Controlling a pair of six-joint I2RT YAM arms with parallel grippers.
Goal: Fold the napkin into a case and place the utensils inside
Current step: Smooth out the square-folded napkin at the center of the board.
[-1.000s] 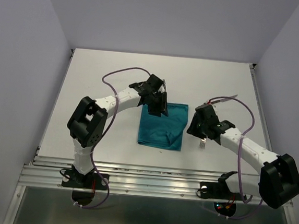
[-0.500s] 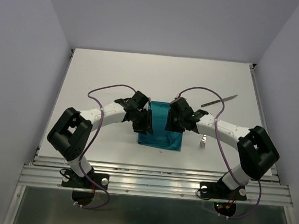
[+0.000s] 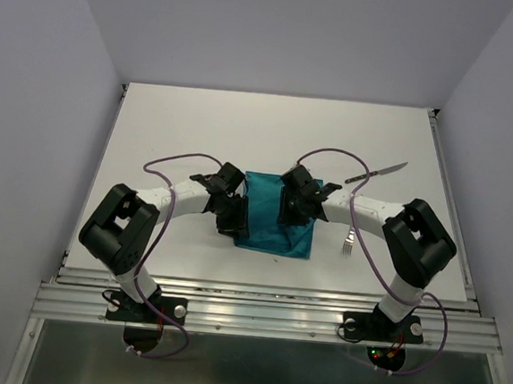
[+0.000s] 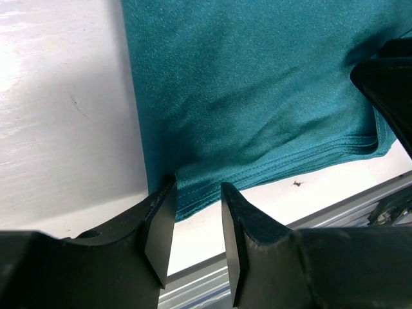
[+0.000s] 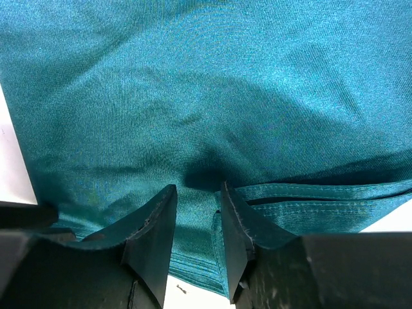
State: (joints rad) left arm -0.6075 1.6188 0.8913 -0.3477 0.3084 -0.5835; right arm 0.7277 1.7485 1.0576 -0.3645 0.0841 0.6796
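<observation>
The teal napkin [image 3: 267, 224] lies folded flat in the middle of the table. My left gripper [image 3: 234, 219] is low at its near left corner, open, with the hemmed corner [image 4: 193, 196] just at the gap between its tips [image 4: 197, 190]. My right gripper [image 3: 289, 208] hangs over the right half of the napkin [image 5: 193, 84], open [image 5: 197, 193], its fingers straddling a layered hem edge [image 5: 309, 199]. The fork [image 3: 348, 245] shows only its tines from under the right arm. The knife [image 3: 377, 173] lies at the back right.
White table [image 3: 199, 133] with a metal rail [image 3: 264, 314] along the near edge, close behind the left gripper. The right gripper's black body [image 4: 386, 77] shows at the right of the left wrist view. Purple cables loop over both arms.
The right arm has swung in toward the napkin. The left gripper came from its far left corner down to the near left corner. The right gripper moved from beside the fork onto the cloth.
</observation>
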